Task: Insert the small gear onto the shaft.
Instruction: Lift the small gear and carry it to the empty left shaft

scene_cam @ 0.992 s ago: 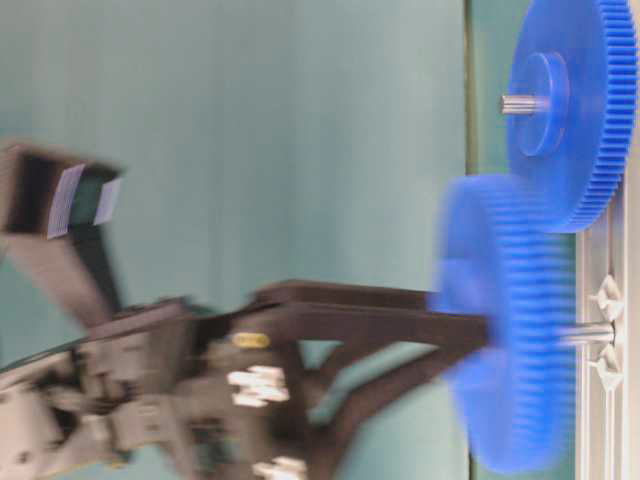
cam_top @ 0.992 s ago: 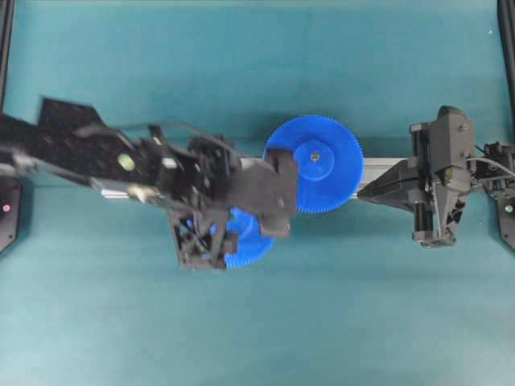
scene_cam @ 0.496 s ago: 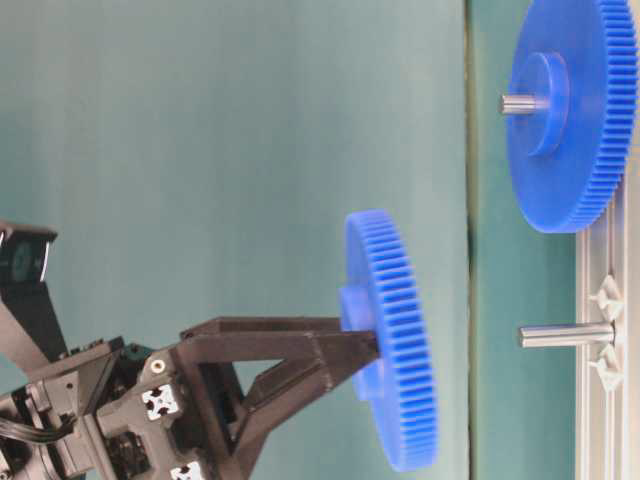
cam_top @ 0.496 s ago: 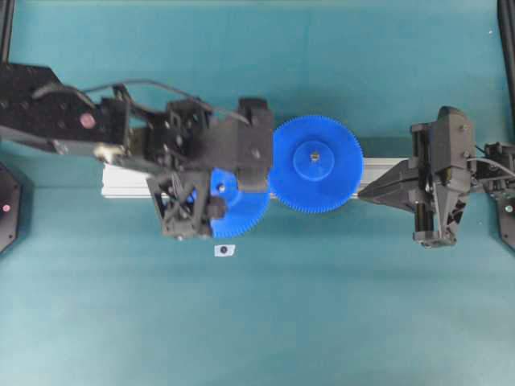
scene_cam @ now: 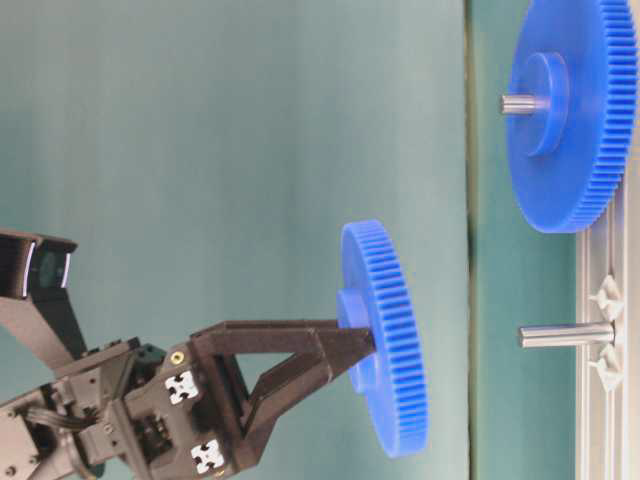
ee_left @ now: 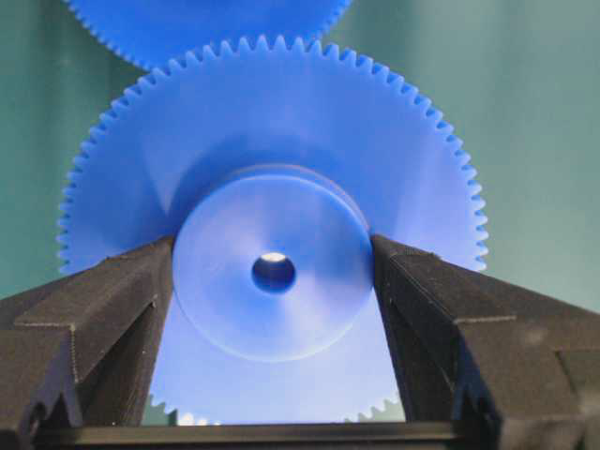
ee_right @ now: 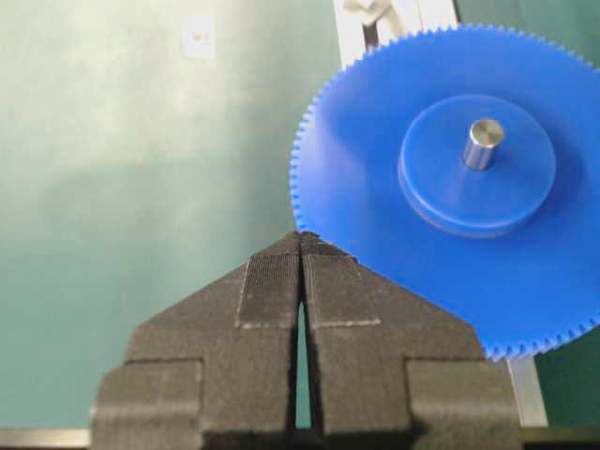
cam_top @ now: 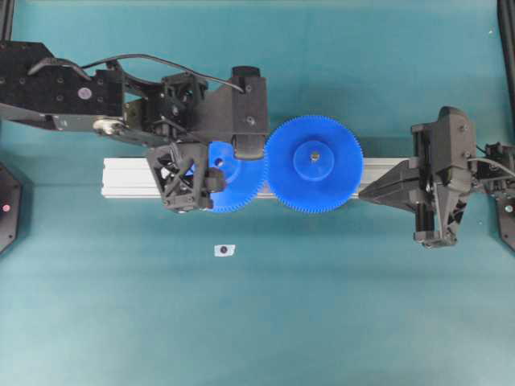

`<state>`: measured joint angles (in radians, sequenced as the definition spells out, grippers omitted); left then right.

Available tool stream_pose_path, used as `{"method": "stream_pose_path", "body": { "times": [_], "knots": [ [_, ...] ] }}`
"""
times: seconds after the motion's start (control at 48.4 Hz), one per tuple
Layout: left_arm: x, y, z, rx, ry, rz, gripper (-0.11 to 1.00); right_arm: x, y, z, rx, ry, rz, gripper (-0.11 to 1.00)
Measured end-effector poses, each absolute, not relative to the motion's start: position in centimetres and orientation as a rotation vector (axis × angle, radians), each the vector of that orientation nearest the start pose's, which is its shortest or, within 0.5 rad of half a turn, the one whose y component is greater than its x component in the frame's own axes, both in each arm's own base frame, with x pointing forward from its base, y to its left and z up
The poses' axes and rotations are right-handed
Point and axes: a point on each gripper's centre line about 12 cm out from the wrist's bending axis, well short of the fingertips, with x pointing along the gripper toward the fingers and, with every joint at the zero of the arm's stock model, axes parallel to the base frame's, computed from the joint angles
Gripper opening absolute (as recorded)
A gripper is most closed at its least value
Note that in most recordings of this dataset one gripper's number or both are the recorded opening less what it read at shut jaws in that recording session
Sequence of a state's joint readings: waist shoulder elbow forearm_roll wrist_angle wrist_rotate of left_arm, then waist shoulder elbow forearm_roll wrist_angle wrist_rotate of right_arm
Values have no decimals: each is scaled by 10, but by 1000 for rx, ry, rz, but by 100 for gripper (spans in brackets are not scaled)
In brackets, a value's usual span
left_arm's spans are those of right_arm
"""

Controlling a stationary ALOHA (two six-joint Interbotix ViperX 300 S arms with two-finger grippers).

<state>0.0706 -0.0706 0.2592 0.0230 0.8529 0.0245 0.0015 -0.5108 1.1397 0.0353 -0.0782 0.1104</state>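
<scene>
My left gripper is shut on the raised hub of the small gear, holding it above the aluminium rail. In the left wrist view its fingers clamp the hub on both sides of the small gear, and a bright spot shows through the centre hole. In the table-level view the small gear hangs clear of the shaft, roughly in line with it and with a gap between them. My right gripper is shut and empty, its tips beside the wider gear's rim.
The wider blue gear sits on its own pin on the rail, its teeth close to the small gear's edge. A small white sticker lies on the teal table in front of the rail. My right gripper rests over the rail's right end.
My left gripper has carried the small gear from the near side back over the rail, beside the wider gear. It has risen away from the shaft. The right arm has not moved.
</scene>
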Motion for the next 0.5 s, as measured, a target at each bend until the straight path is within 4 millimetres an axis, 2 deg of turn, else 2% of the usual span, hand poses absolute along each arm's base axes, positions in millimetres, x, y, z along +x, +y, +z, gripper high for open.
{"method": "stream_pose_path", "body": {
  "times": [0.186, 0.393, 0.496],
  "knots": [
    [392, 29, 266, 10, 1030, 57, 71, 248, 0, 182, 163, 539, -47, 1],
    [389, 29, 235, 6, 1099, 55, 71, 248, 0, 184, 168, 531, -49, 1],
    [392, 29, 227, 6, 1098, 55, 71, 248, 0, 184, 168, 529, -47, 1]
  ]
}}
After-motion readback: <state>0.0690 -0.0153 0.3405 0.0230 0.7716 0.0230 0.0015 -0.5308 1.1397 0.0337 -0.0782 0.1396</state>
